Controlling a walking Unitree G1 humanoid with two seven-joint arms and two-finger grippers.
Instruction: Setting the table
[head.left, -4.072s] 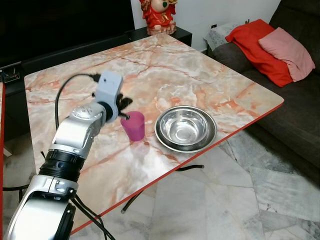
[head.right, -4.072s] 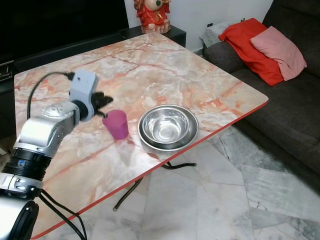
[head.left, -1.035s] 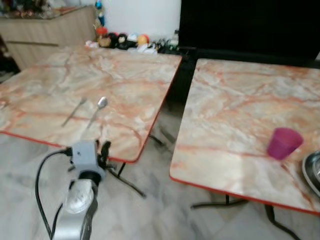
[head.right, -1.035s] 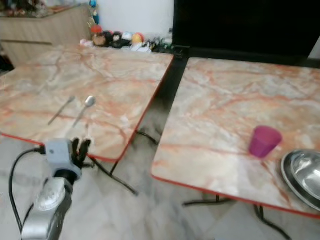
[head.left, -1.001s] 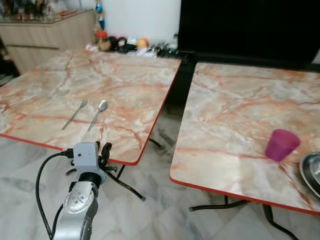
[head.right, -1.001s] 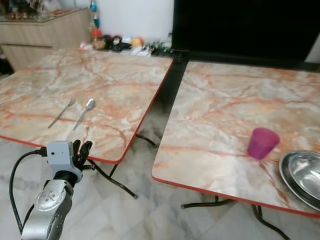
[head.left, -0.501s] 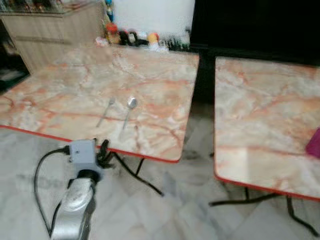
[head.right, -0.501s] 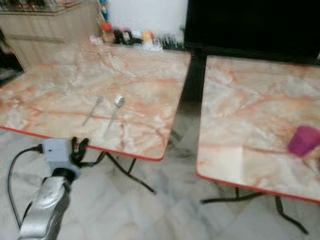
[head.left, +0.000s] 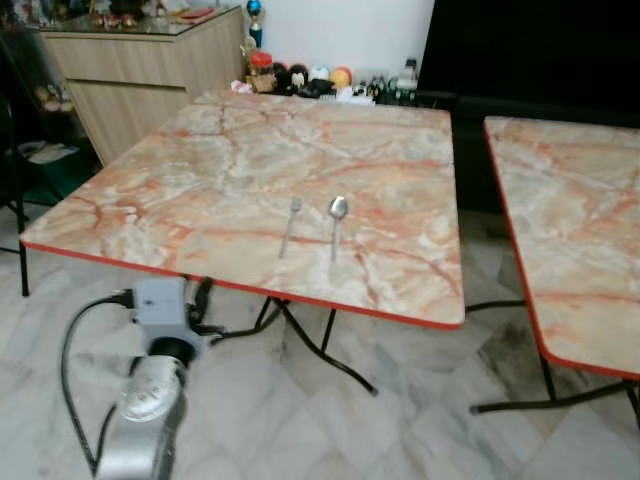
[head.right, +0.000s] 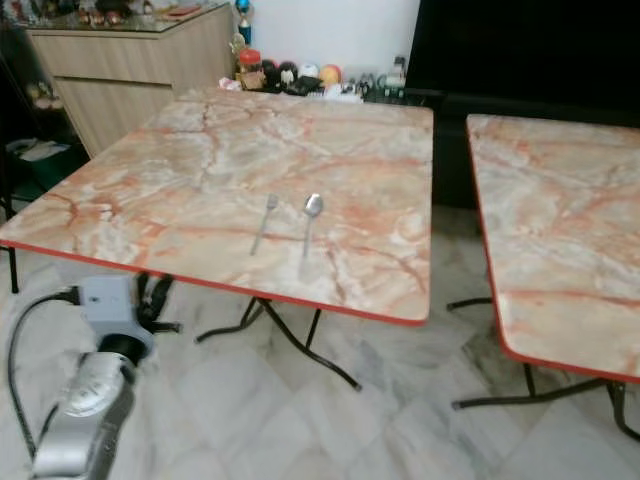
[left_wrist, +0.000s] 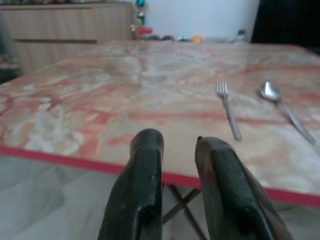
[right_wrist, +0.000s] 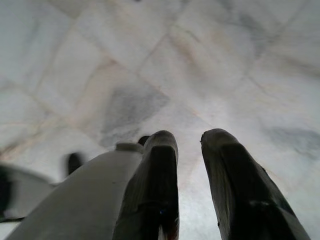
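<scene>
Cutlery is lying on the nearer marble bench (head.left: 200, 200): a fork (head.left: 290, 226) and a spoon (head.left: 336, 223) are resting side by side, just apart, handles pointing toward the red front edge and both sitting well inside it. That edge is running diagonally across the head views, with folding metal legs (head.left: 320, 345) showing beneath it. A second marble bench (head.left: 570, 230) is standing to the robot's right, separated from the first by an open strip of tiled floor (head.left: 480, 300). A wooden cabinet (head.left: 140, 75) is standing behind the first bench to the robot's left, and small ornaments (head.left: 310, 80) are lining the far wall.

The left pincer (head.left: 200, 300) is hanging in front of the bench, just above the level of the red edge and to the left of the cutlery, over open floor; its fingers (left_wrist: 145, 190) are standing slightly apart and holding nothing, pointing toward the fork. The right pincer (right_wrist: 189, 142) is pointing down at bare marble floor, its fingers slightly apart and empty.
</scene>
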